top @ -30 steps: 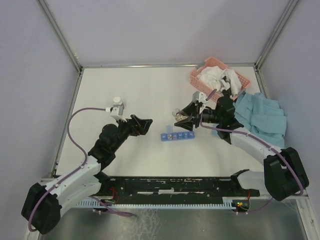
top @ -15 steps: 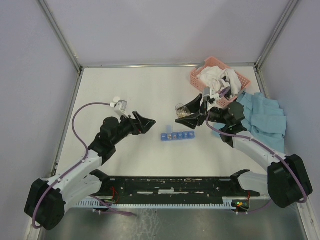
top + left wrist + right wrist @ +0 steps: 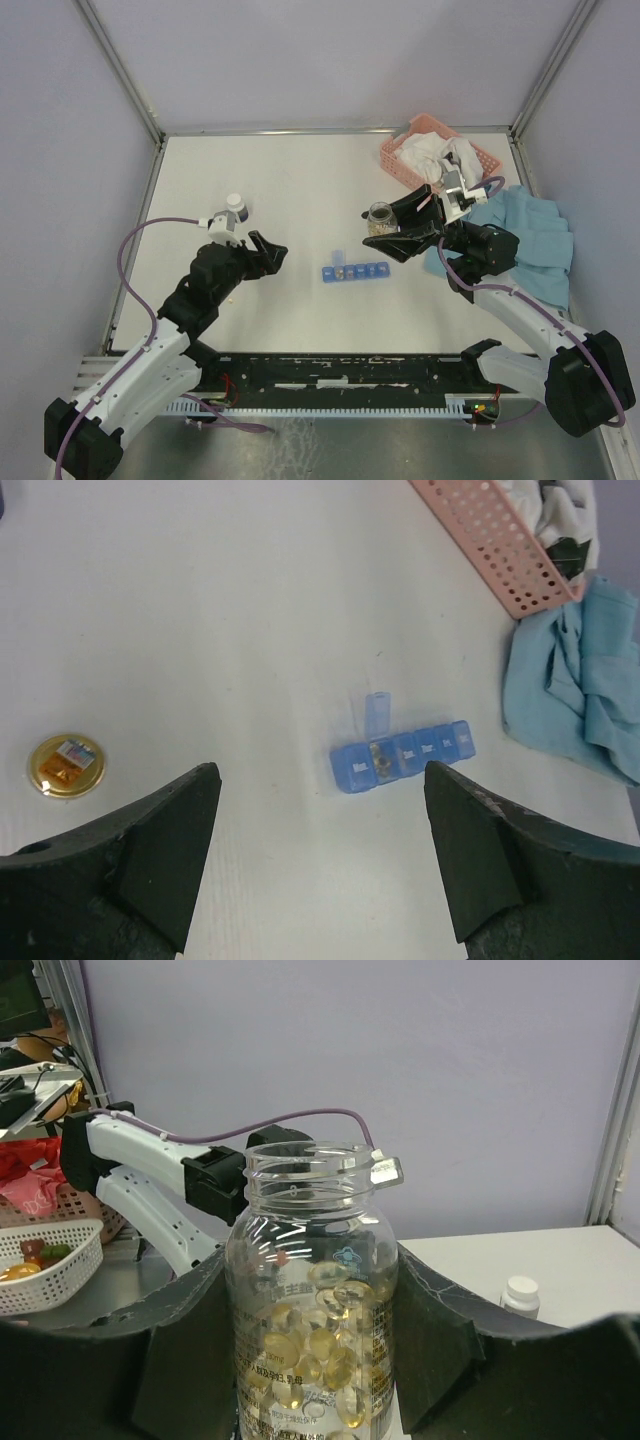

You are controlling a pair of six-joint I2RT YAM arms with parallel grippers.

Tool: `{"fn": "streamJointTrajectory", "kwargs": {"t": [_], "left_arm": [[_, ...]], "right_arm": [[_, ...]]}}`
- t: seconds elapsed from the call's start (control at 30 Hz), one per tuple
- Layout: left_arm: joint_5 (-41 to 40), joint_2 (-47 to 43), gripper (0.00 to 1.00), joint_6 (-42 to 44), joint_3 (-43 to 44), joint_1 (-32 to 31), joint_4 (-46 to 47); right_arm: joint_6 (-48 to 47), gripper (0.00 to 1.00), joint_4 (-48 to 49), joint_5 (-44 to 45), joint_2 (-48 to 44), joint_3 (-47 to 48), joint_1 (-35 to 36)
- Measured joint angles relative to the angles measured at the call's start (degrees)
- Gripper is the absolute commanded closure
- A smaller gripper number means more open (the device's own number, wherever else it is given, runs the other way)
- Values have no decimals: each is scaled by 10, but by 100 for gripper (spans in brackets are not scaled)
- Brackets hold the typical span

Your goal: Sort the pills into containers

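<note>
The white tabletop (image 3: 300, 180) sits inside pale lilac walls (image 3: 300, 60), with aluminium posts (image 3: 122, 70) rising from its far corners. A little left of centre, the left hand (image 3: 320, 780) hangs with its fingers wide apart and nothing between them. A gold lid (image 3: 66, 765) lies flat close by.

At mid-tabletop lies the blue pill-organiser strip (image 3: 355, 271) with one lid raised, and pills (image 3: 380, 761) show in that open compartment. Just beyond it the right hand (image 3: 388, 230) is clamped on a clear bottle (image 3: 379, 213). The bottle is upright, uncapped and partly full of capsules.

A white bottle (image 3: 234, 207) stands nearer the left edge. A blue cloth (image 3: 530, 235) lies by the right edge, and a pink basket (image 3: 480, 540) sits near the far right corner.

A second ago the clear bottle was lower and closer to the strip. The left hand has since drawn back.

The basket's contents are a crumpled jumble, and the pills in the strip are too small to count.
</note>
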Motion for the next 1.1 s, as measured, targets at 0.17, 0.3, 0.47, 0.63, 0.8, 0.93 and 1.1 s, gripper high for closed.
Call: {"fn": "streamJointTrajectory", "kwargs": {"t": [0.17,0.3,0.47,0.63,0.8,0.93,1.1], "left_arm": [[-38,14,11,15,2,0,-31],[-72,19,11,22,4,0,-53],[-131,35,11,20,5,0,-62],[-189,101,12,6,14,0,-76],[-201,158,13,11,14,0,-72],[-198,171,15,30,10,16,-49],[-171,214,27,42,12,60,-22]], "right_arm": [[-14,83,-7,-8,0,0,-1],[-73,83,-77,-33,0,1,-1],[-181,82,-222,-71,7,21,-1],[-300,82,-378,-98,14,55,2],[-379,82,-471,-113,20,63,9],[-430,82,-540,-121,27,76,15],[-468,82,-586,-123,29,87,21]]}}
